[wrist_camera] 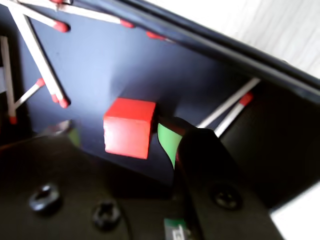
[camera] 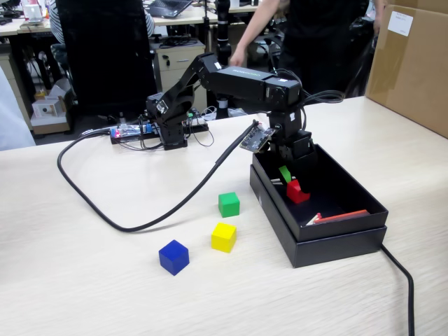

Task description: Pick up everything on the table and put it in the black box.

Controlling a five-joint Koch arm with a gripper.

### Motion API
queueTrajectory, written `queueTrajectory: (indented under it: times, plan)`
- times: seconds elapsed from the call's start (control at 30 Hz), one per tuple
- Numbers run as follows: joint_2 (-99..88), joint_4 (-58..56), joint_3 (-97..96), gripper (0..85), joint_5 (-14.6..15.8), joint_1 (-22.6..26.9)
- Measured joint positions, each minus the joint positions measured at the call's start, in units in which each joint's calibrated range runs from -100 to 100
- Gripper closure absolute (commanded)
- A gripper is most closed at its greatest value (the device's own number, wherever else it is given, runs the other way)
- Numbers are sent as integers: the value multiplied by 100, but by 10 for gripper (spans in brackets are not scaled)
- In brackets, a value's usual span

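My gripper (camera: 290,180) reaches down into the black box (camera: 336,241) at the table's (camera: 84,287) right. In the wrist view the gripper (wrist_camera: 120,137) is open. The red cube (wrist_camera: 129,127) sits between the jaws, against the green-padded right finger (wrist_camera: 167,142), with a wide gap to the left finger (wrist_camera: 73,136). The red cube (camera: 297,190) is low inside the box, on or just above its floor. Outside the box, on the table, stand the green cube (camera: 229,204), the yellow cube (camera: 223,236) and the blue cube (camera: 173,256).
Red-tipped matchsticks (wrist_camera: 45,70) lie on the box floor. A thick black cable (camera: 175,206) curves across the table left of the cubes. A brown carton (camera: 413,63) stands at the far right, and a person (camera: 308,35) stands behind the table.
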Motion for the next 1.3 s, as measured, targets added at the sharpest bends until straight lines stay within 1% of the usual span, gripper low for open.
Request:
queueTrajectory:
  times: [0.17, 0.3, 0.43, 0.47, 0.5, 0.57, 0.7, 0.87, 1.1, 1.3]
  plan:
    - [-1204, -163, 0, 462, 0, -98]
    - [-2408, -186, -27, 462, -88, -342]
    - [-3029, -186, -356, 460, -400, -781]
    - [-3042, -186, -374, 460, -576, -1026]
    - [-3042, -186, -374, 459, -654, -1143]
    - [-3029, -186, -374, 427, -825, -1441]
    - [-2485, -186, -356, 426, -1133, -1939]
    - [-1256, -186, 55, 426, -1416, -2227]
    - [634, -186, 1543, 426, -1768, -2315]
    - [1307, -186, 1725, 426, -1954, -2320]
